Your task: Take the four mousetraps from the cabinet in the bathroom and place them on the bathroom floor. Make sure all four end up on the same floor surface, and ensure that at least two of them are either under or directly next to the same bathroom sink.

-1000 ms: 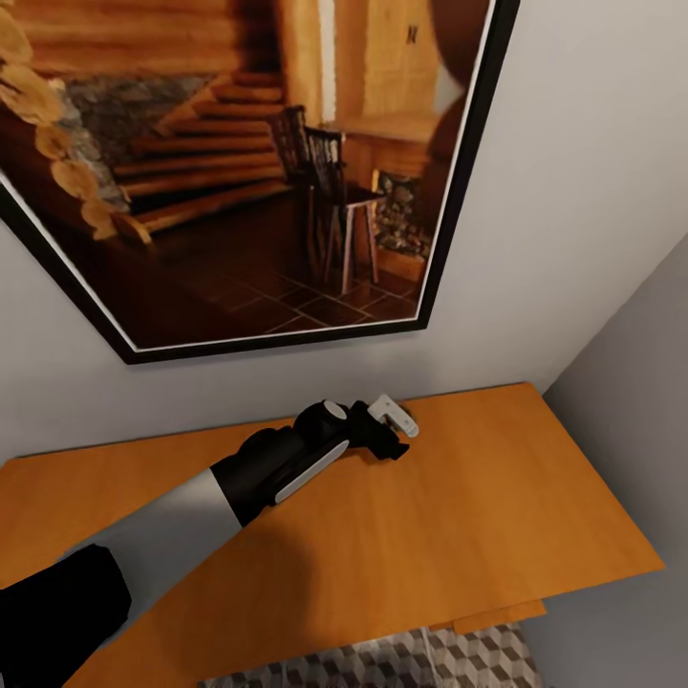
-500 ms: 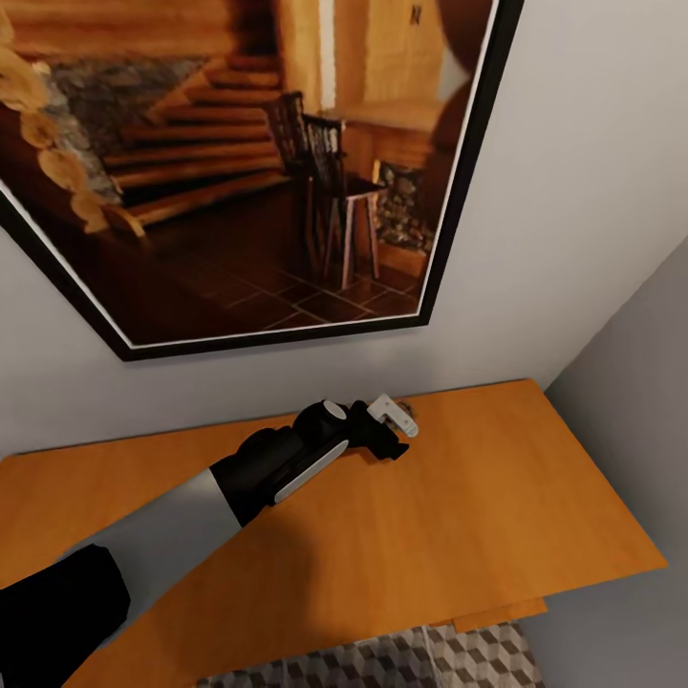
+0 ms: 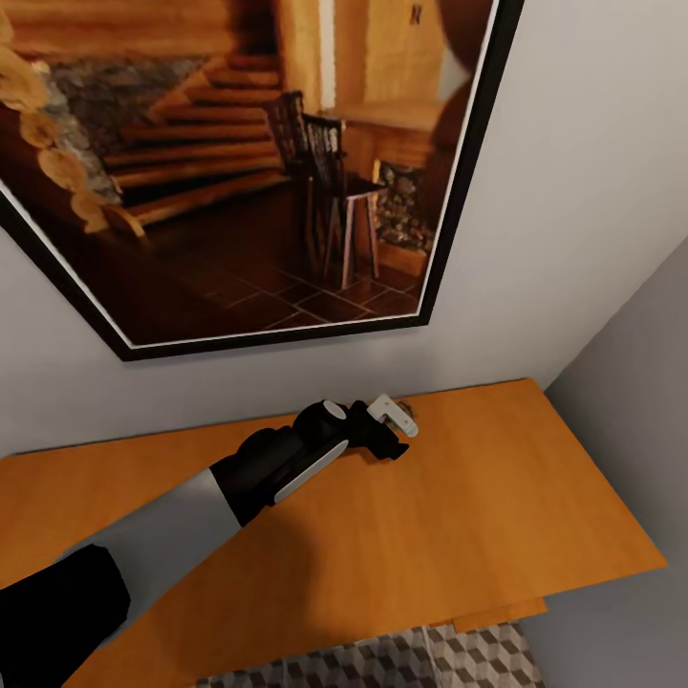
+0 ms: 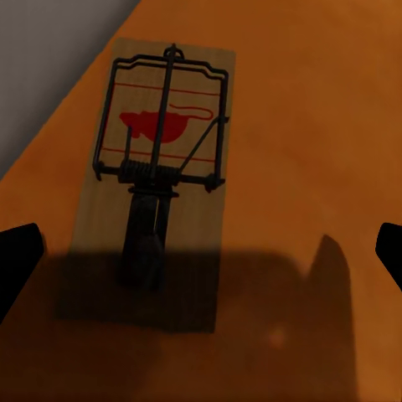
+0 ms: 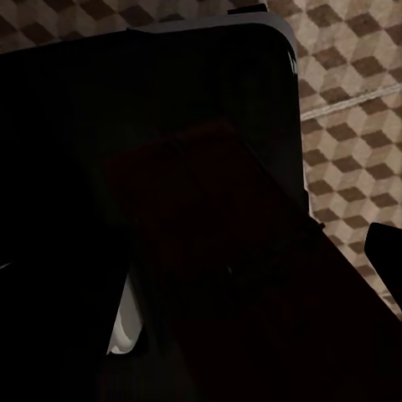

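One mousetrap (image 4: 159, 167), a small wooden board with a dark wire bar and a red mark, lies flat on the orange cabinet top (image 4: 318, 126) near the grey wall. My left gripper (image 4: 201, 251) hovers open just above it, its dark fingertips (image 4: 18, 251) far apart and its shadow across the near end of the trap. From the head camera my left gripper (image 3: 394, 420) reaches to the back of the cabinet (image 3: 478, 497), and a sliver of the mousetrap (image 3: 409, 411) peeks out beside it. My right gripper shows one fingertip (image 5: 385, 247) above the bathroom floor (image 5: 352, 100).
A large framed picture (image 3: 239, 172) hangs on the wall right behind the cabinet. A grey side wall (image 3: 631, 401) closes in at the cabinet's right end. Cube-patterned floor tiles (image 3: 382, 664) show below the cabinet's front edge. My own dark body (image 5: 151, 209) blocks much of the right wrist view.
The head view shifted slightly a second ago. My left arm and gripper stay where they were over the mousetrap.
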Tool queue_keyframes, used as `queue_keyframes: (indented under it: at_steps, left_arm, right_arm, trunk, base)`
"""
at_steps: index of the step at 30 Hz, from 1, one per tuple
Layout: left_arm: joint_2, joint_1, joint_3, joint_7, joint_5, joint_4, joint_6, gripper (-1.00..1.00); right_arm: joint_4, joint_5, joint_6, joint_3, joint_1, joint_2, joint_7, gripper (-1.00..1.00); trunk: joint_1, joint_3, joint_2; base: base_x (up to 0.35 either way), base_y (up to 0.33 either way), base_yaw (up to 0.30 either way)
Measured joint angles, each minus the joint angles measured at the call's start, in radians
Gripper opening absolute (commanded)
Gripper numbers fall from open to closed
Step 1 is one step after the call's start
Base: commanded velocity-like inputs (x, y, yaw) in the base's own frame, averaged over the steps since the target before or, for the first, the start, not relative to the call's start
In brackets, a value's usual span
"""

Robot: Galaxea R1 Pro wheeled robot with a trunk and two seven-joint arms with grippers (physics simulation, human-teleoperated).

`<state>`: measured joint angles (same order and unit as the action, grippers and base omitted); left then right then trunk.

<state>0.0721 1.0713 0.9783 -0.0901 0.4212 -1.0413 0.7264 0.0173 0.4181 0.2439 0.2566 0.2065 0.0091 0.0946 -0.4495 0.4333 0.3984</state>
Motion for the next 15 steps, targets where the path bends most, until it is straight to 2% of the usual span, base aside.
queue_keyframes:
  at_steps: [15]
  left_arm:
    - [-0.002, 0.0, 0.0, 0.0, 0.0, 0.001, 0.0, 1.0]
  right_arm:
    - [0.0, 0.0, 0.0, 0.001, 0.001, 0.003, 0.0, -1.0]
  trunk:
    - [0.0, 0.005, 0.0]
  base:
    - [0.0, 0.0, 0.0]
